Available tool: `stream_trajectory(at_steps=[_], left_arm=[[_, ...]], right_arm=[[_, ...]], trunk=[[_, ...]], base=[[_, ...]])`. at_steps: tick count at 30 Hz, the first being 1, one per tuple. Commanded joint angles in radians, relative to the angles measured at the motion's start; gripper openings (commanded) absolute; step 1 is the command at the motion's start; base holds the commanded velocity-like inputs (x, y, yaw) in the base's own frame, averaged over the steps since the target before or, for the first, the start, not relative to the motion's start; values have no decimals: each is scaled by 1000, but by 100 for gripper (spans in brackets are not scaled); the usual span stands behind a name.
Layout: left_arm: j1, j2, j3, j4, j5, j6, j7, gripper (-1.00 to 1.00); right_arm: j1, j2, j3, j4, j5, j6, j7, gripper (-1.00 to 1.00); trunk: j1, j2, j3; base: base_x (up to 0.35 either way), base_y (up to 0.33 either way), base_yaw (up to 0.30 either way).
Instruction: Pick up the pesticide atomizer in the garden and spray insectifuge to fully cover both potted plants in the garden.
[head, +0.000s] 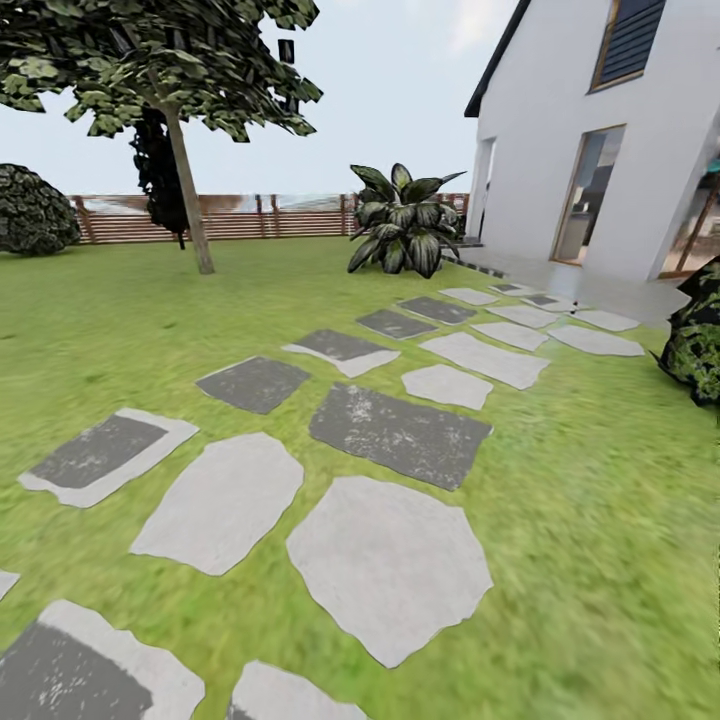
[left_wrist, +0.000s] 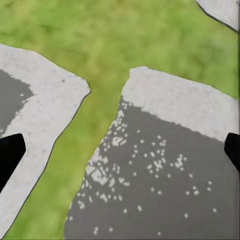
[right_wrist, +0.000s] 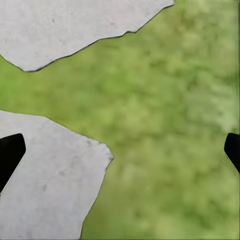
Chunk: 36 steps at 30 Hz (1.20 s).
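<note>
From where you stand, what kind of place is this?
It looks like a home garden: a lawn crossed by stepping stones leading to a white house, with a tree and a slat fence behind.

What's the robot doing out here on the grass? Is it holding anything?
Nothing is in its hands right now. The robot is out on a green lawn, facing a path of flat grey stepping stones that leads toward a white house. Both wrist cameras look down at stones and grass, with the dark fingers of the left gripper and right gripper spread wide and empty. A big leafy dark-green plant and a wooden slat fence stand ahead.
</note>
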Motion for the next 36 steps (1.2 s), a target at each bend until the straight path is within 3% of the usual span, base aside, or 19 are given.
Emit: stream_trajectory(at_steps=[1,36], left_arm=[[0,0,2,1,2,-3,-1,100],[0,0,2,0,3,-3,-1,100]], right_arm=[[-1,0,-2,1,1,-3,0,100],[-1,0,-2,1,1,-3,0,100]], trunk=[[0,0,-1],[0,0,-1]], base=[[335,89,-193],[335,6,-10]])
